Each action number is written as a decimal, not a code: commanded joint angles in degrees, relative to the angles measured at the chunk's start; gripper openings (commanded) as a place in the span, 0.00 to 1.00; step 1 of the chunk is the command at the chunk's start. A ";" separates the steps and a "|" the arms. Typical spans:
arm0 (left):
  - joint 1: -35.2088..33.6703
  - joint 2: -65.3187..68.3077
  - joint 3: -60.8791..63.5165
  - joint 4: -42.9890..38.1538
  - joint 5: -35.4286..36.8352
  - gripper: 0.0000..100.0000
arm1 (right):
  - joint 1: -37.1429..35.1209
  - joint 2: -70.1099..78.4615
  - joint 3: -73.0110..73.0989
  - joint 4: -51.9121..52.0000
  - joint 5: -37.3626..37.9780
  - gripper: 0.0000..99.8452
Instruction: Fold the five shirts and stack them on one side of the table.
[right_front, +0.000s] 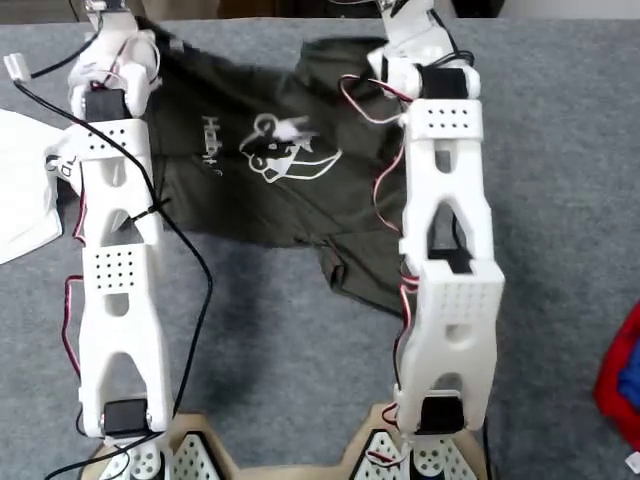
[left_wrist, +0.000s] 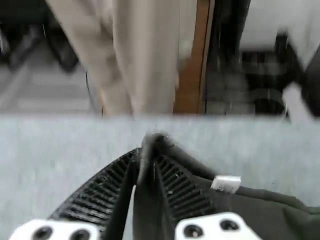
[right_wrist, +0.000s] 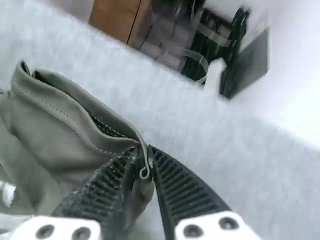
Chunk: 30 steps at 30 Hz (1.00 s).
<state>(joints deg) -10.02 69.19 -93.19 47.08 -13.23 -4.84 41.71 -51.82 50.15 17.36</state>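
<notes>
A dark olive shirt (right_front: 270, 160) with a white print lies partly on the grey table, its far side held up, its lower edge partly folded. My left gripper (left_wrist: 146, 165) is at the shirt's far left corner, shut on a pinch of the dark cloth (left_wrist: 240, 205). A white label (left_wrist: 226, 183) sticks out beside it. My right gripper (right_wrist: 145, 167) is at the far right corner, shut on the shirt's hem (right_wrist: 55, 120). Both arms (right_front: 115, 250) (right_front: 450, 230) stretch across the table over the shirt's sides.
A white garment (right_front: 25, 190) lies at the table's left edge. A red and blue cloth (right_front: 622, 375) shows at the right edge. Bare grey table (right_front: 270, 350) lies between the arms' bases and to the right.
</notes>
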 joint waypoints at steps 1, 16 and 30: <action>1.49 -4.62 0.70 -11.43 0.00 0.02 | 1.10 4.26 -13.58 -5.89 1.05 0.00; 1.76 -4.62 18.37 -39.74 -0.44 0.02 | 4.53 24.04 -36.00 -18.81 8.44 0.00; 4.84 -4.35 20.40 -61.98 -14.59 0.02 | 5.49 25.63 -39.25 -20.22 8.26 0.00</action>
<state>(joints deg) -5.63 69.19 -72.88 -12.26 -25.45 0.09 68.09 -87.16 26.95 25.10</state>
